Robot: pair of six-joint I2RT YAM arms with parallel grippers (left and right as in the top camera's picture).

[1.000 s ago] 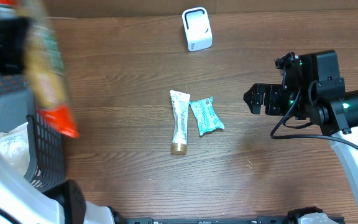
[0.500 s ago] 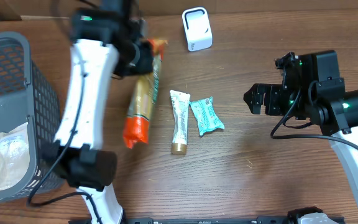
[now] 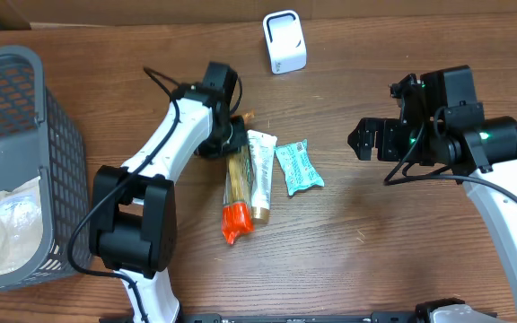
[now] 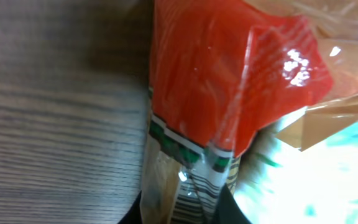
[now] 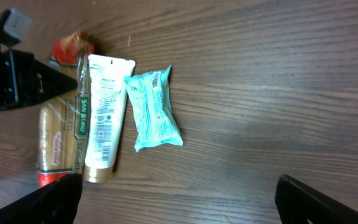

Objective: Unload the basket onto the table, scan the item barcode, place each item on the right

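A long clear packet with orange-red ends (image 3: 233, 193) lies on the table, just left of a white tube (image 3: 260, 172) and a teal sachet (image 3: 297, 167). My left gripper (image 3: 226, 136) is shut on the packet's far end. In the left wrist view the packet (image 4: 229, 81) fills the middle of the frame, and its striped end sits between the dark jaws of the left gripper (image 4: 188, 211). The white scanner (image 3: 284, 42) stands at the back centre. My right gripper (image 3: 366, 142) hovers open, right of the sachet (image 5: 155, 109), with nothing between its fingers (image 5: 48, 199).
A grey basket (image 3: 56, 193) stands at the left edge with a white bag (image 3: 9, 229) in it. The right wrist view shows the tube (image 5: 104, 118), the packet (image 5: 58, 134) and bare wood to the right.
My left arm swung in from the basket side with the packet and brought it down beside the tube. The right arm barely shifted.
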